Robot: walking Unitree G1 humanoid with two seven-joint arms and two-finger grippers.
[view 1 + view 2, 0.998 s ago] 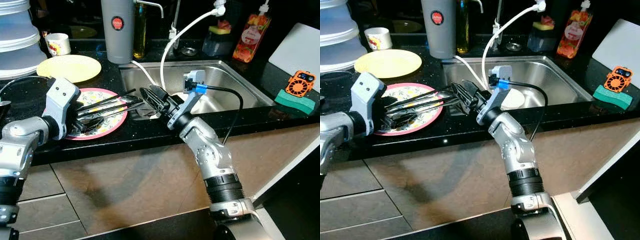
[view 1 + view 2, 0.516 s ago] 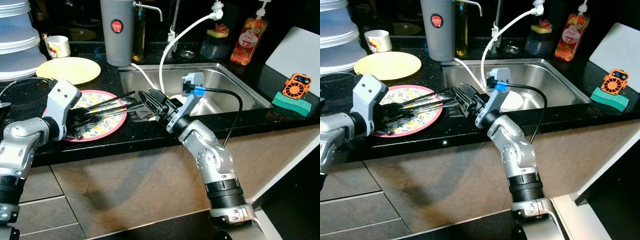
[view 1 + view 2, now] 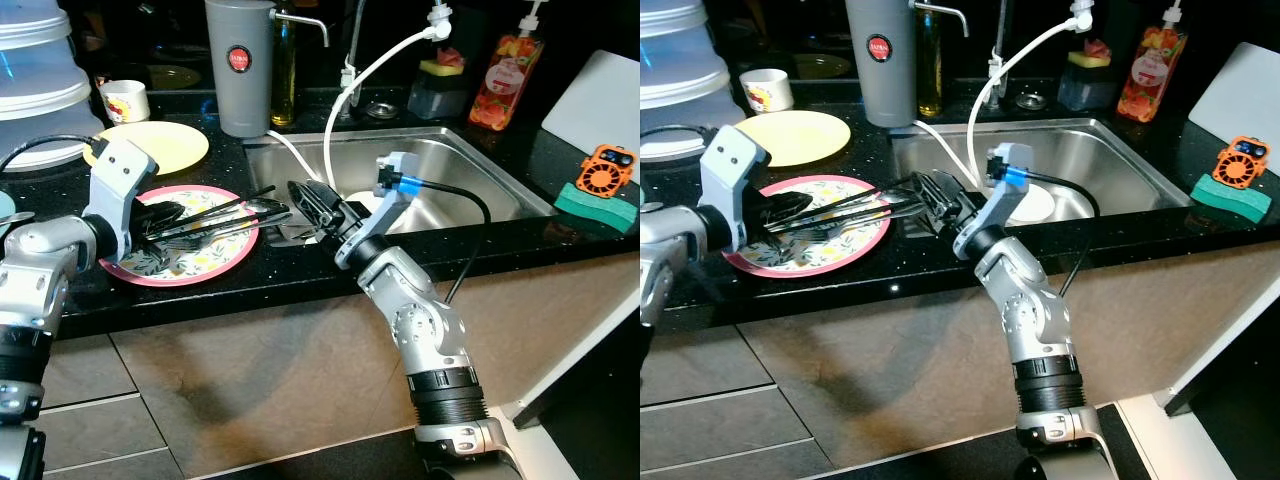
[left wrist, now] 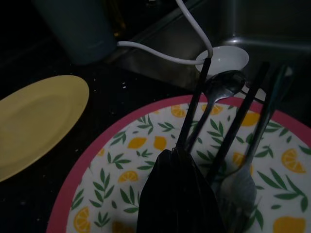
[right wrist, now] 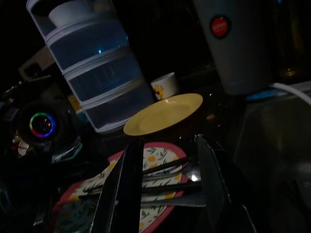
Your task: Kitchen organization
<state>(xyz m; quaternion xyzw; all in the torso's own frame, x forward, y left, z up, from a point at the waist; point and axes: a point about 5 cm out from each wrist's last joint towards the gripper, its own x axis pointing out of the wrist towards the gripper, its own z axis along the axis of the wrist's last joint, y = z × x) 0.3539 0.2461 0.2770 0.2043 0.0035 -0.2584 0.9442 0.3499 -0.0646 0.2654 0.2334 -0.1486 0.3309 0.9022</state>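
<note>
**A:** What is the left gripper [image 3: 158,215] doing?

**B:** Its fingers [image 4: 177,194] are pressed together on nothing, above a bundle of cutlery [image 3: 225,215]. I can make out a spoon, a fork and dark sticks. The bundle lies over the lemon plate [image 3: 215,270] at the left centre of the head views, and its far ends point to the right, toward the sink [image 3: 470,170].

**A:** And the right gripper [image 3: 305,197]?

**B:** It is at the centre of the frame, by the left rim of the sink. Its two fingers [image 5: 121,189] stand wide apart and hold nothing. In its wrist view the ends of the cutlery show in the gap between them, but I cannot tell if they touch.

**A:** What has changed in the last second?

**B:** Not much. The whole picture has shifted a little, so the camera has moved. The bundle itself was tilted upward a second ago, and now it lies flatter, with its ends nearer to the open right fingers. The right gripper has stayed almost where it was.

**A:** What does it mean for the task?

**B:** I judge that the right side is to take the cutlery next. The left side has let go of the cutlery and the right side waits to close on it. The plate is not yet cleared.
</note>
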